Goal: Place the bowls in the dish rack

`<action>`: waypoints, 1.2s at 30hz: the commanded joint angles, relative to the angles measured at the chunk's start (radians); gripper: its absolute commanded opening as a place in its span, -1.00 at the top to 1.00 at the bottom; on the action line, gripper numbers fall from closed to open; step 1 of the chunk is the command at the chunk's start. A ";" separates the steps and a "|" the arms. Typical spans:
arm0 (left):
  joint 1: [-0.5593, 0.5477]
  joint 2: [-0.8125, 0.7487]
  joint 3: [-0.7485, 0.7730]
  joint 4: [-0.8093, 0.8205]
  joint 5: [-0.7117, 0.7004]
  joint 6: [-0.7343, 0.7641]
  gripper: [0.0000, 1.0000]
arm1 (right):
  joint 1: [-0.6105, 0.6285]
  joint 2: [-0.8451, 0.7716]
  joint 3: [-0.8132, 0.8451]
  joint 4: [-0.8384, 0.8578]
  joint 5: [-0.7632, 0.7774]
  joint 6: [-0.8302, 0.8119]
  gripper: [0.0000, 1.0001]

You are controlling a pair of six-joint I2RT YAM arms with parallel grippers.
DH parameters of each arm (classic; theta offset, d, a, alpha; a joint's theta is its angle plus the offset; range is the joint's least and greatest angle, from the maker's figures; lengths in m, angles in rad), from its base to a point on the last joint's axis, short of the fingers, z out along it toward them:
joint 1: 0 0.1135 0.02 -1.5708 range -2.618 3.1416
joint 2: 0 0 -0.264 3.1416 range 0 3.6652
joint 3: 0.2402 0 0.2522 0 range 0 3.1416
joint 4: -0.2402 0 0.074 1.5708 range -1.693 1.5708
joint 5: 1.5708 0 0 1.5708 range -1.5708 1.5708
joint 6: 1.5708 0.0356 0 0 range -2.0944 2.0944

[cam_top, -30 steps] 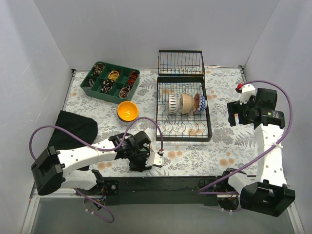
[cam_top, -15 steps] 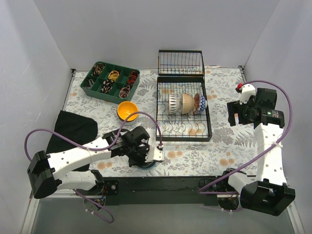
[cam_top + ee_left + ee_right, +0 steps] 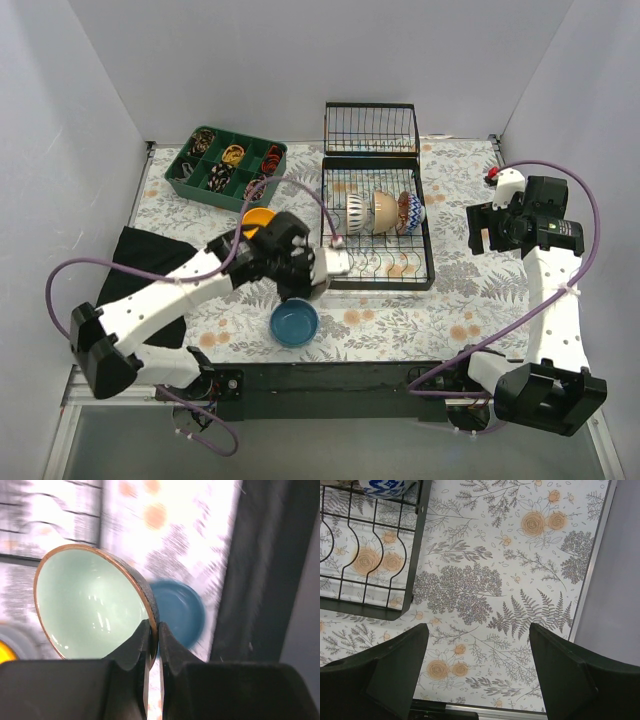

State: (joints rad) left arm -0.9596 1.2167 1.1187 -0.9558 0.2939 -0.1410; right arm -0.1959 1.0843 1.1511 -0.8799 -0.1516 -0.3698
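My left gripper (image 3: 305,268) is shut on the rim of the pale mint green bowl (image 3: 90,602) and holds it tilted above the table, just left of the dish rack (image 3: 430,255). Its jaws pinch the rim (image 3: 154,635). The solid blue bowl (image 3: 295,323) sits on the table below it and also shows in the left wrist view (image 3: 182,612). The orange-yellow bowl (image 3: 256,217) is partly hidden behind the arm. Three bowls stand in the rack: a grey-and-white one (image 3: 355,212), a beige one (image 3: 385,210) and a blue patterned one (image 3: 412,212). My right gripper (image 3: 485,230) is open and empty, right of the rack.
A green compartment tray (image 3: 225,168) of small items stands at the back left. A black cloth (image 3: 150,262) lies at the left edge. The rack's wire basket section (image 3: 370,128) is at the back. The rack's corner (image 3: 415,545) shows in the right wrist view.
My left gripper has lifted the mint bowl away from the blue bowl and carried it back and right toward the rack. The blue bowl now lies uncovered. The right arm has barely moved.
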 commanded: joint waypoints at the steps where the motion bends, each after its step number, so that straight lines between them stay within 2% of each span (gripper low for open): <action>1: 0.253 0.168 0.215 0.193 0.086 -0.139 1.00 | -0.002 0.017 0.062 0.016 0.009 0.006 -0.79; 2: 0.289 0.213 0.299 0.207 0.126 -0.223 1.00 | -0.002 0.025 0.067 0.016 0.010 0.005 -0.79; 5: 0.386 0.317 0.368 0.334 0.258 -0.375 1.00 | -0.002 0.043 0.087 0.010 0.017 0.005 -0.79; 8: 0.424 0.392 0.408 0.481 0.361 -0.474 1.00 | -0.002 0.054 0.107 0.002 0.029 0.005 -0.79; 12: 0.447 0.466 0.428 0.620 0.421 -0.685 1.00 | -0.002 0.054 0.121 -0.020 0.049 -0.009 -0.79; 16: 0.473 0.509 0.400 0.765 0.464 -0.843 1.00 | -0.002 0.049 0.116 -0.025 0.075 -0.017 -0.79; 28: 0.568 0.570 0.317 0.982 0.476 -1.115 1.00 | -0.002 0.051 0.099 -0.030 0.104 -0.001 -0.79; 32: 0.601 0.573 0.241 1.135 0.537 -1.311 1.00 | -0.002 0.063 0.104 -0.033 0.113 0.003 -0.79; 36: 0.610 0.596 0.205 1.193 0.553 -1.408 1.00 | -0.002 0.081 0.111 -0.033 0.119 0.005 -0.79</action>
State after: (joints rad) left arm -0.3557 1.8168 1.3415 0.0616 0.7765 -1.3838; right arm -0.1959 1.1503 1.2289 -0.9169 -0.0479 -0.3702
